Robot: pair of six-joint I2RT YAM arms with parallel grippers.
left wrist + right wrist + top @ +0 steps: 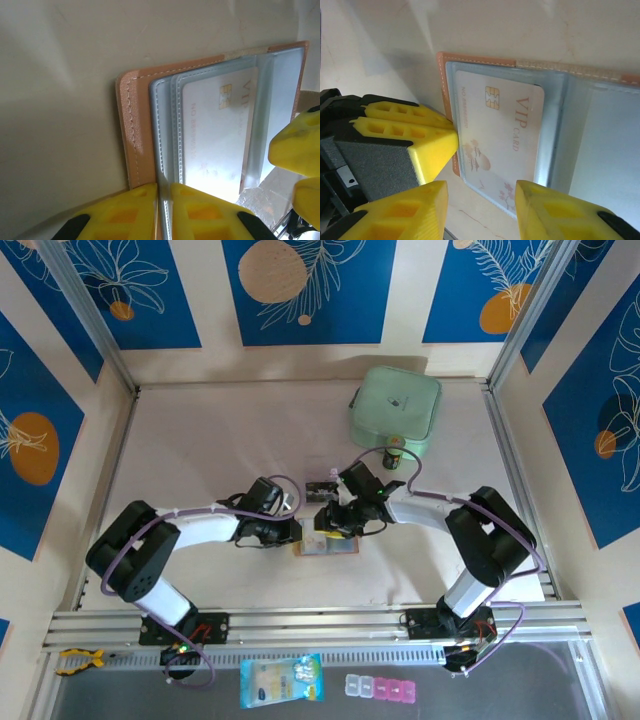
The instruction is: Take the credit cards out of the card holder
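The card holder [330,547] lies open on the table between both arms, salmon-tan outside [131,125] with clear grey pockets inside. One pocket holds a pale credit card [505,135] marked VIP, with a gold chip. Its face also shows in the left wrist view [215,135]. My left gripper [164,200] is shut on the edge of a clear pocket at the card holder's left side. My right gripper [480,205] hangs open just above the card pocket's lower corner, next to the left gripper's yellow fingers [420,135].
A mint-green zip pouch [397,408] sits at the back right of the table. Metal rails [320,620] run along the near edge; beyond them lie a blue packet [282,680] and a pill box [380,687].
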